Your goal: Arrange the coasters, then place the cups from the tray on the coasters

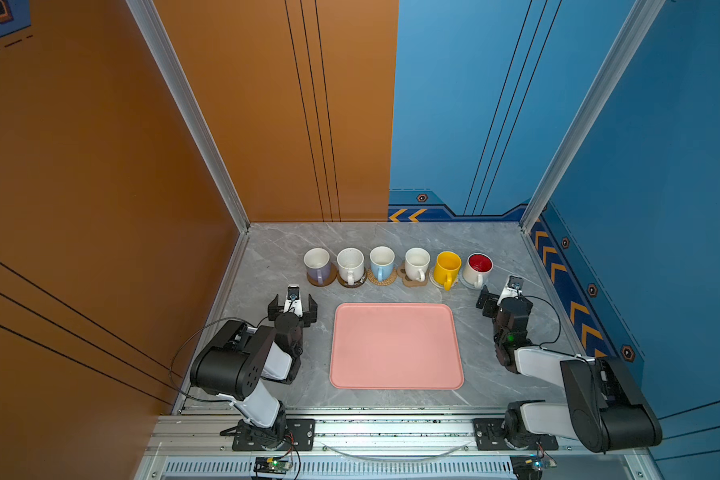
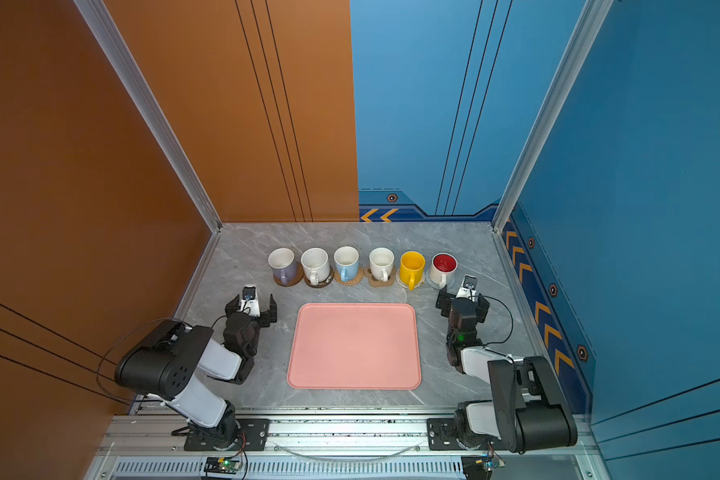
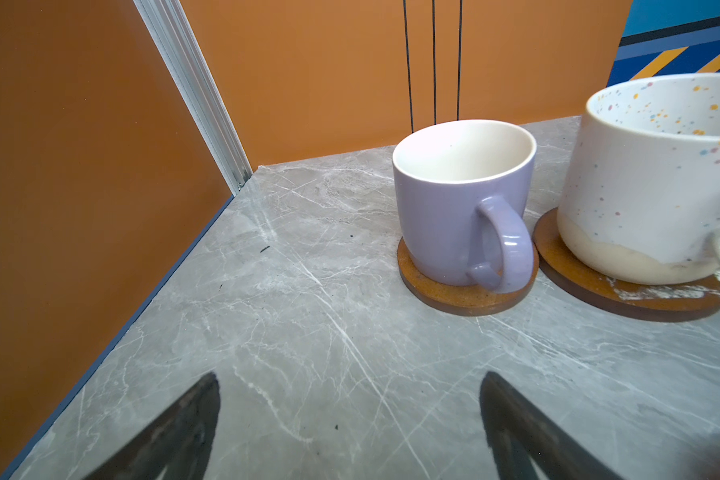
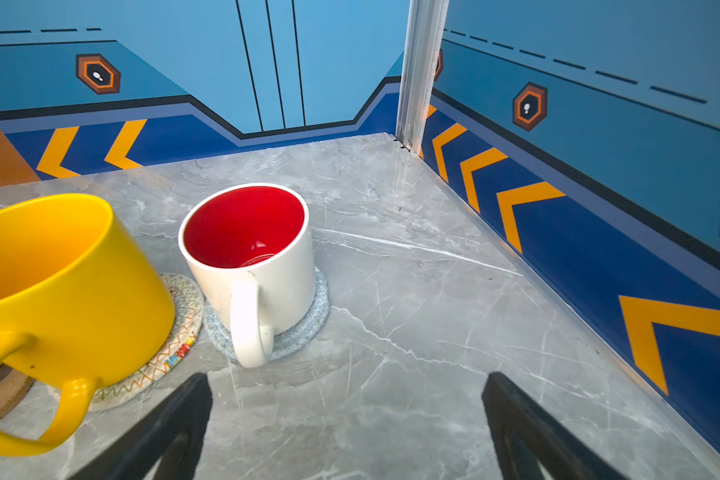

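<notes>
Wrapping up: cups [image 1: 382,259] sit on coasters [image 1: 321,282] at twelve o'clock of the tray [image 1: 395,345]; left gripper [image 3: 352,376] and right gripper [image 4: 347,376] gape empty, likely needing only retreat.

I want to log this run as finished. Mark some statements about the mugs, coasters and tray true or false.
1. The pink tray has no mug on it. True.
2. The light blue mug lies on its side. False: it stands upright on the tan rattan coaster.
3. The yellow mug stands between the plain white mug and the red-inside mug. True.
4. The lilac mug shares the tan rattan coaster. False: it stands on a brown disc.
5. The right pincer grips the red-inside mug. False: it is open, apart from the mug.
</notes>
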Available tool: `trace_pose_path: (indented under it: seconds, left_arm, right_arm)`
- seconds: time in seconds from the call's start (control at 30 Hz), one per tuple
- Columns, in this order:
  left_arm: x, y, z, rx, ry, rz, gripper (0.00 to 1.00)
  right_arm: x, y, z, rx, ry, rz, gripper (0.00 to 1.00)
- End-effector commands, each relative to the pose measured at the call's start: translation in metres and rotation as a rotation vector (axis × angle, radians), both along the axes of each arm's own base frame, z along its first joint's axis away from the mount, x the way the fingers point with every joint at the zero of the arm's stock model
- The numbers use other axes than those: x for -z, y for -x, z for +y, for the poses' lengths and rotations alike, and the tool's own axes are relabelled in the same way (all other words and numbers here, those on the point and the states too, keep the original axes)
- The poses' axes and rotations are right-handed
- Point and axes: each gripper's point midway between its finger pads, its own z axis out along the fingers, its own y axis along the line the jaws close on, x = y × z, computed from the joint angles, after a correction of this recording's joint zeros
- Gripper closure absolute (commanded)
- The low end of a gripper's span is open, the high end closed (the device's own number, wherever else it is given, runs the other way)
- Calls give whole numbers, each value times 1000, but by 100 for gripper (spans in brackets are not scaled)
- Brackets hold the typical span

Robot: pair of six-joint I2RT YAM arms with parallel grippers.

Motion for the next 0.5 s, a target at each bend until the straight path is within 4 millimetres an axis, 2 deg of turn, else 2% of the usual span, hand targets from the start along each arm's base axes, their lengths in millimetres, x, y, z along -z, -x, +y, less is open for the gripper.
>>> trace_pose_path:
  seconds: [0.0,0.1,0.23,0.37,0.47]
  left_arm:
    - [-14,-6,9,-61,10,-56,2]
    - [-13,-7,10,-65,10,-46,2]
    - [-11,-15,11,-83,5,-9,2]
    - [-2,-31,23,-113,48,89,2]
    - [1,-33,32,-119,100,108,2]
  right_arm:
    - [-1,-8,7,-54,18,-53,0]
    - [11,-15,12,-83,29,-51,0]
    - [15,-17,10,-78,20,-7,0]
    - [19,-27,5,-47,6,45,0]
    - [20,-27,4,-61,-11,40,0]
